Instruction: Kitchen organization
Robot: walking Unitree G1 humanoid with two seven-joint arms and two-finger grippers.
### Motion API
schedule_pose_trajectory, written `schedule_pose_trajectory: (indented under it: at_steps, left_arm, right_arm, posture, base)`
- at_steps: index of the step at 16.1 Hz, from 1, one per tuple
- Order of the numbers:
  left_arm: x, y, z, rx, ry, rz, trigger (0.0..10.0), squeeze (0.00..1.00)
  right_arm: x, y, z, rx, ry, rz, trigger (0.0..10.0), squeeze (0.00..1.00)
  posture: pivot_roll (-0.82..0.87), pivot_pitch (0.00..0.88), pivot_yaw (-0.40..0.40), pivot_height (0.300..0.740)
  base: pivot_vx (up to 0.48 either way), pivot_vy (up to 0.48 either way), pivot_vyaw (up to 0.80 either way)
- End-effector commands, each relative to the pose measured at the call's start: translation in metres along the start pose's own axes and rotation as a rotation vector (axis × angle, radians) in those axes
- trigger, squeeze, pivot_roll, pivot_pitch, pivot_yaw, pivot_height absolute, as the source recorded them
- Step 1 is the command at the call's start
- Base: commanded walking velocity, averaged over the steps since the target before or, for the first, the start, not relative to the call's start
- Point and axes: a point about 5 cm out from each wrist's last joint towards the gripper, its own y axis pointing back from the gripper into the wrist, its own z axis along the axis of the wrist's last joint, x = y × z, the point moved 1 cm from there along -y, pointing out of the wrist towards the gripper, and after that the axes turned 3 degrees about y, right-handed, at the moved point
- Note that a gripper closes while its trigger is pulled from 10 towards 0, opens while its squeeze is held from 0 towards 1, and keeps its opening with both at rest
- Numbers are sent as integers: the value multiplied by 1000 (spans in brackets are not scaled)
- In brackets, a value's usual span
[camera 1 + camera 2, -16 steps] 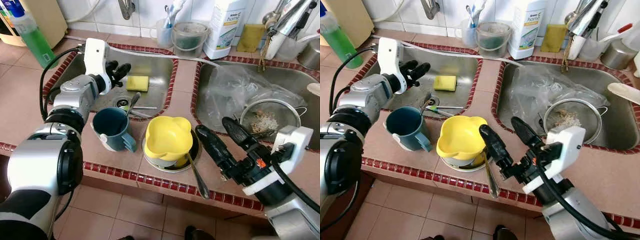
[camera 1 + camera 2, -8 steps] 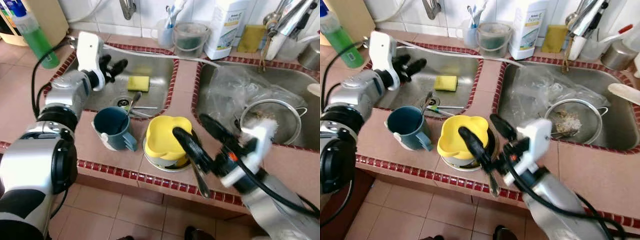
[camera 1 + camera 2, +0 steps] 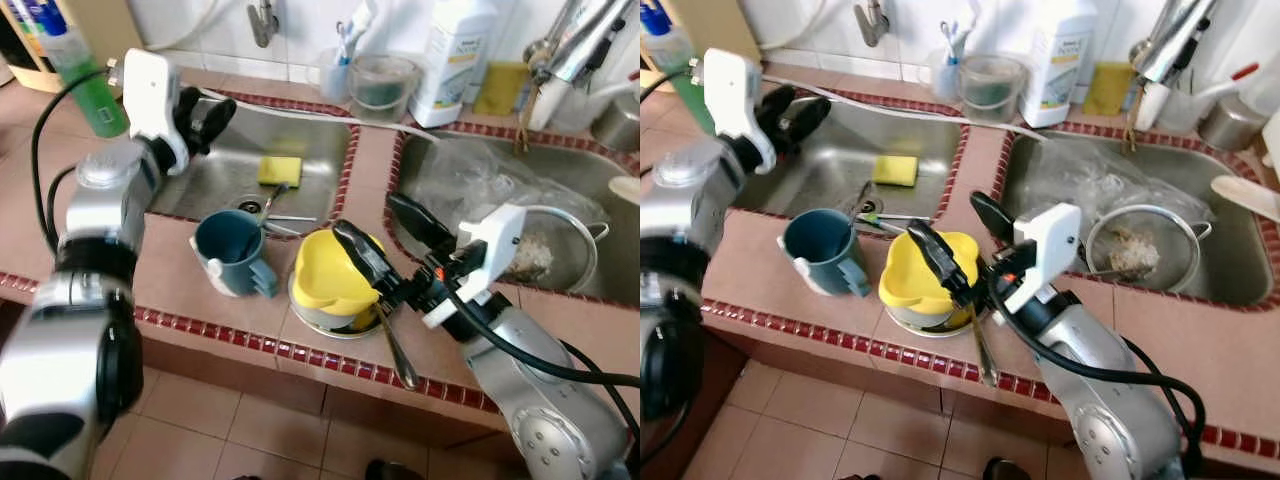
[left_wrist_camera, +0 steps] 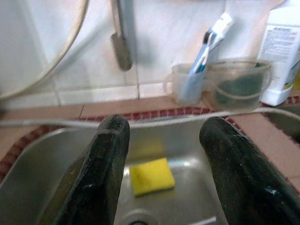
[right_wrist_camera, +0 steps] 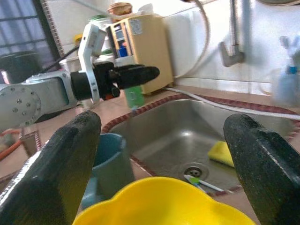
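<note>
- Low centre of the left eye view: a spoon (image 3: 393, 345) lying on the tiled counter (image 3: 160, 285), bowl end tucked at the rim of a metal dish (image 3: 325, 318), handle reaching toward the red tile edge.
- Centre of frame: a yellow bowl (image 3: 325, 275) sitting in that metal dish, wavy rim up.
- Right over the yellow bowl: right gripper (image 3: 388, 232), black fingers spread wide, holding nothing; one finger (image 3: 362, 258) crossing above the bowl's right rim, the other out past the bowl toward the right sink; contact with the bowl not clear.
- Just left of the bowl: a blue mug (image 3: 232, 253), upright, handle toward the camera, close beside the dish.
- Middle left, farther back: left sink (image 3: 210, 170) with a yellow sponge (image 3: 280, 170) on its floor and some utensils (image 3: 270, 208) near the drain.
- Upper left: left gripper (image 3: 205, 115) hovering above the left sink's near-left corner, fingers apart and empty; sponge between and beyond the fingers in the left wrist view.
- Right of frame: right sink (image 3: 600, 180) with a metal strainer (image 3: 545, 245) and crumpled clear plastic (image 3: 470, 175).
- Top edge, farthest: green bottle (image 3: 85, 75), toothbrush cup (image 3: 335, 70), clear container (image 3: 385, 80), white bottle (image 3: 455, 50).
</note>
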Motion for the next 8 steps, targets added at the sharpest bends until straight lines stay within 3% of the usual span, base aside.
schedule_pose_trajectory:
  at_steps: [1, 5, 8]
  left_arm:
    - [-4, 7, 4, -15, -18, -21, 10000, 0]
    - [-15, 44, 4, -20, 1, -79, 10000, 0]
    - [-31, 55, -2, -8, 24, -108, 10000, 0]
  right_arm:
    - [1, -3, -2, -8, 6, 21, 10000, 0]
    - [-3, -8, -5, -18, 13, 35, 10000, 0]
    - [-4, -16, -7, -26, 28, 36, 10000, 0]
  posture:
    - [-129, 101, 7, 740]
    - [-107, 86, 1, 740]
    - [-86, 75, -13, 740]
  base:
    - [0, 0, 0]
    - [0, 0, 0]
    - [0, 0, 0]
